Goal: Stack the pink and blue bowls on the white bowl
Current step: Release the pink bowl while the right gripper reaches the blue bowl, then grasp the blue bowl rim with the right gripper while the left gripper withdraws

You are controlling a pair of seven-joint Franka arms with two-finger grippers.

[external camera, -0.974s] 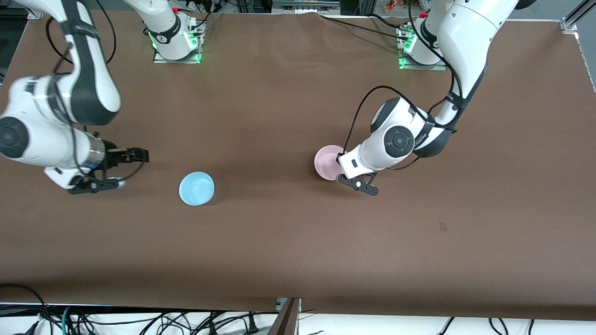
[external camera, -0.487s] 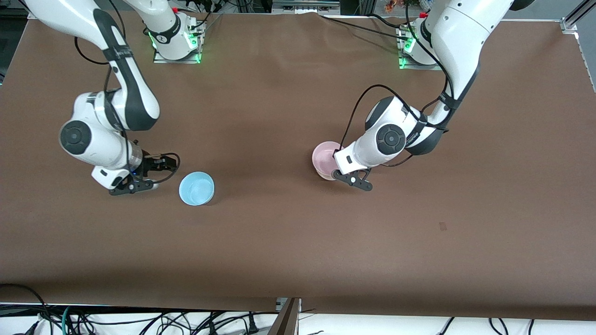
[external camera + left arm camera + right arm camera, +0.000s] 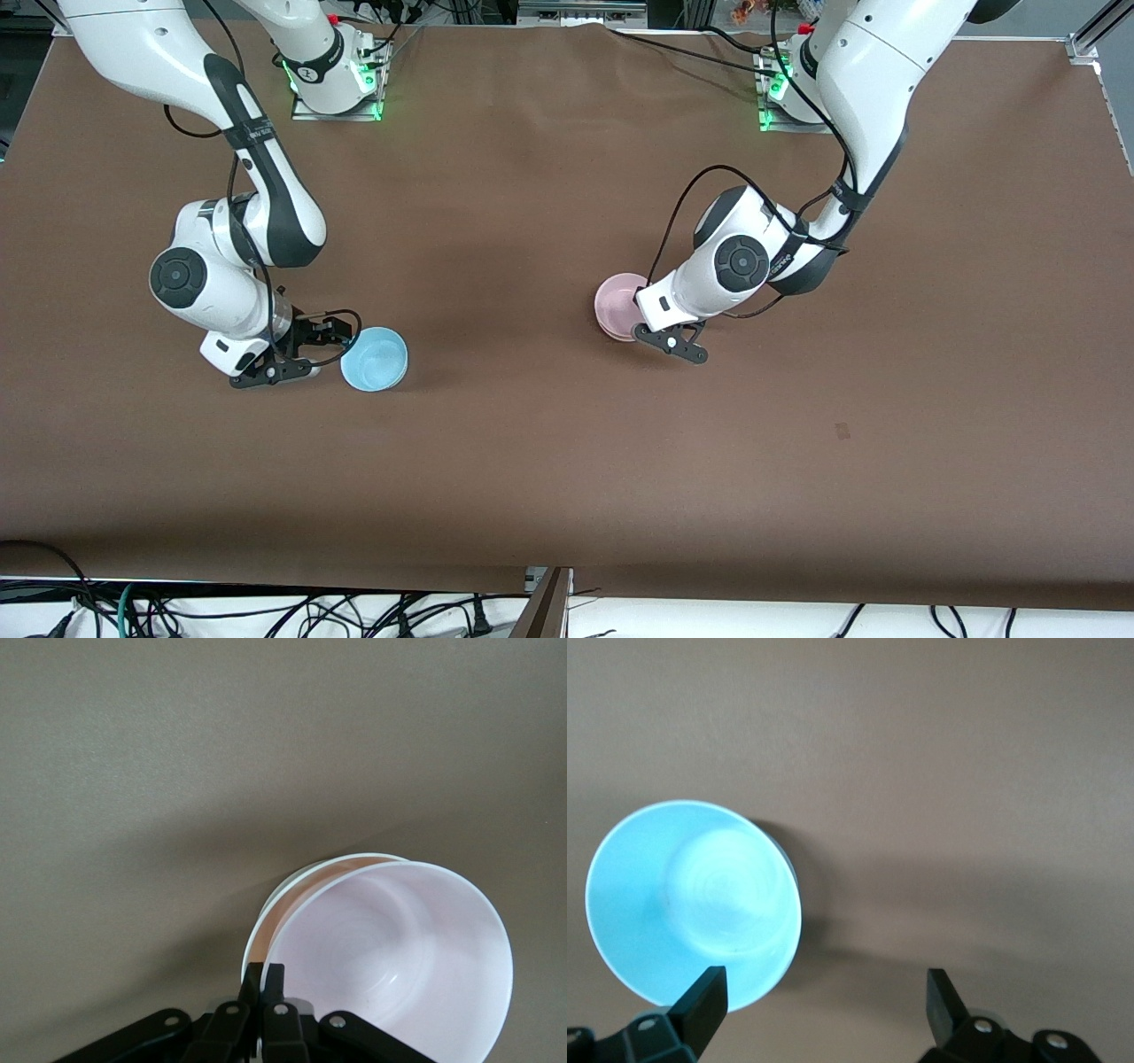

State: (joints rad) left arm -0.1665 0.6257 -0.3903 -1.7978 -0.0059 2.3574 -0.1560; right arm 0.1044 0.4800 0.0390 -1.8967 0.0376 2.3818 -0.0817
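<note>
Looking down from the front camera, you see the brown table [image 3: 567, 461] filling nearly the whole view, with both arms reaching out over it from their bases.

Your left arm [image 3: 873, 80] bends down to the pink bowl [image 3: 617, 304], which sits about mid-table, nearer the left arm's end than the blue bowl. In the left wrist view the left gripper [image 3: 263, 979] has its fingers pinched together on the pink bowl's rim, so it has hold of that bowl. That same view shows a second rim, the white bowl [image 3: 297, 880], peeking out just under and around the pink one's edge; the pink bowl looks nested in it, tilted slightly, with a thin gap showing between the two rims. From the front camera you cannot pick out the white bowl at all.

Your right arm [image 3: 239, 221] comes down toward the right arm's end of the table. The right gripper [image 3: 330, 344] is low and just beside the blue bowl [image 3: 375, 358], at the bowl's edge on the right arm's side. In the right wrist view its fingers [image 3: 700, 997] stand spread wide and hold nothing; one finger overlaps the blue bowl's rim, the other is well clear over bare table.

The blue bowl sits upright on the table, well apart from the pink bowl and slightly nearer the front camera than it.
</note>
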